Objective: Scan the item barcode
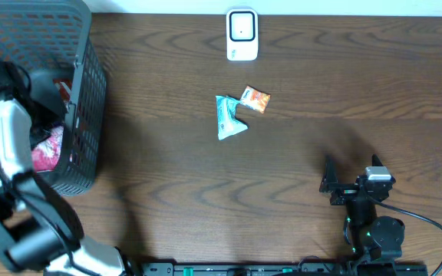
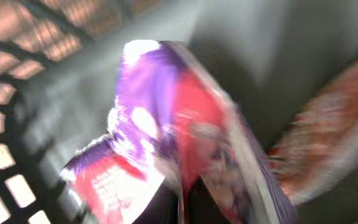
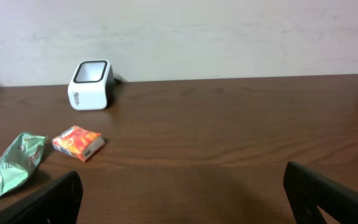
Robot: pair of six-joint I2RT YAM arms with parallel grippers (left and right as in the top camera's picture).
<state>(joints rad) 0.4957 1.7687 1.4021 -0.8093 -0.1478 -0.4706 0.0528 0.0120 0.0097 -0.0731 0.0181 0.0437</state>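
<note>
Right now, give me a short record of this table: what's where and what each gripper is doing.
scanner: white boxy barcode scanner, far edge of the brown wooden table
loose items: crinkled teal packet and small orange packet, mid-table, close together
basket: dark plastic mesh basket, far left
left gripper: shut, inside the basket; blurred purple-and-red packet fills its camera, grip unconfirmed
right gripper: open, empty, near right of table

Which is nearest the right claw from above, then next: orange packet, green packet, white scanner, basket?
From the right claw:
1. Orange packet and green packet, mid-table: too close to call.
2. White scanner, far edge.
3. Basket, far left.
</note>
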